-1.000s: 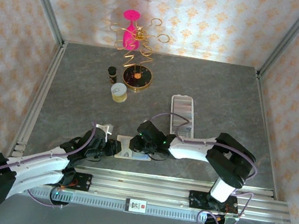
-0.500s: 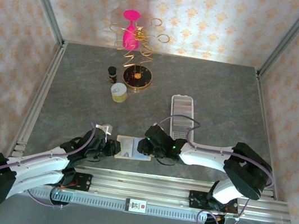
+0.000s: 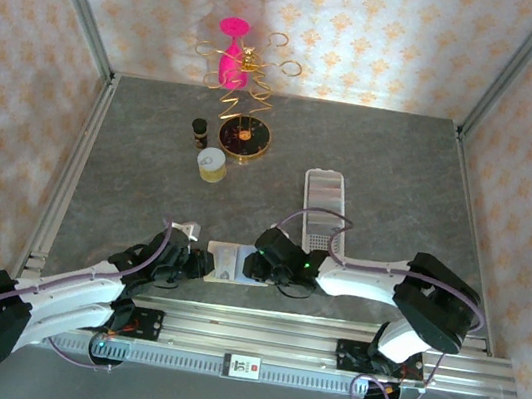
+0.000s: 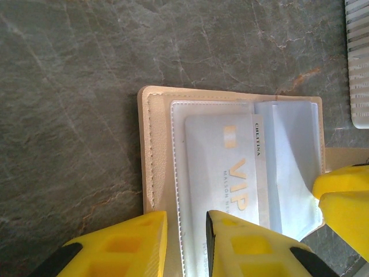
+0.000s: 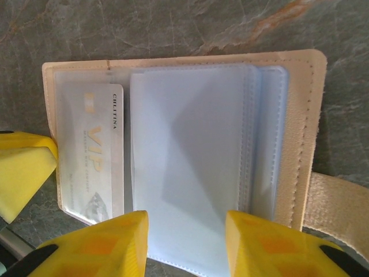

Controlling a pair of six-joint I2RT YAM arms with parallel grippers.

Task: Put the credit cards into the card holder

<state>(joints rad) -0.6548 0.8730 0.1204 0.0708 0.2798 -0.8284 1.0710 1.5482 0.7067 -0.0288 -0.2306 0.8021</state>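
Note:
A beige wallet (image 3: 228, 262) lies open on the table near the front edge, between both grippers. One pale blue-grey credit card (image 4: 225, 167) marked VIP sits in its clear sleeves. A long white tray lies behind and to the right, and its ribbed edge (image 4: 360, 69) shows top right in the left wrist view. My left gripper (image 4: 187, 222) stands with a narrow gap over the wallet's near edge, beside the card. My right gripper (image 5: 187, 222) is open over the empty sleeves at the other side, and the card (image 5: 92, 150) lies left of it.
At the back left stand a gold wire stand with a pink glass (image 3: 233, 53), a round dark dish (image 3: 245, 138), a small dark bottle (image 3: 198, 129) and a pale round tin (image 3: 212, 163). Metal rails run along the table's front.
The right gripper's jaws have spread wider over the wallet's sleeves, and the right arm has swung its elbow to the right. The left arm has stayed in place.

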